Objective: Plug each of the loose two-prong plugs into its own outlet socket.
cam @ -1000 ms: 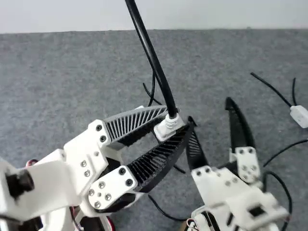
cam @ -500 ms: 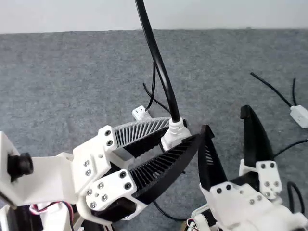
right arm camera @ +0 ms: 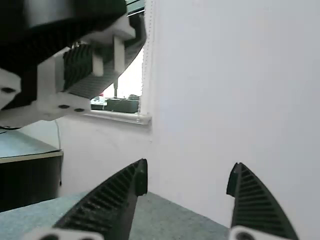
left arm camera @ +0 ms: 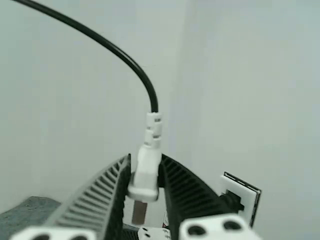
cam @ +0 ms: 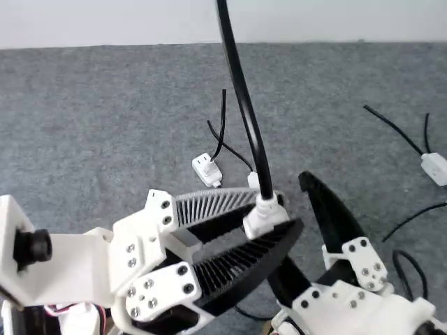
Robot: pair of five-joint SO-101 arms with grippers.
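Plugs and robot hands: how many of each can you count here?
Robot hands: 2, the left hand and the right hand.
White plug pieces: 4, the held plug, two pieces on the table behind it and the edge piece.
Total: 6.

Grey carpeted tabletop (cam: 98, 118) runs back to a white wall (cam: 105, 21).

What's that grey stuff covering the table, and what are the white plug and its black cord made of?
Table covering: apparently felt or short-pile carpet, matte, fuzzy speckled grain. White plug: probably moulded plastic, smooth, slight sheen. Black cord: likely rubber or vinyl sheath, smooth, bending in a curve.
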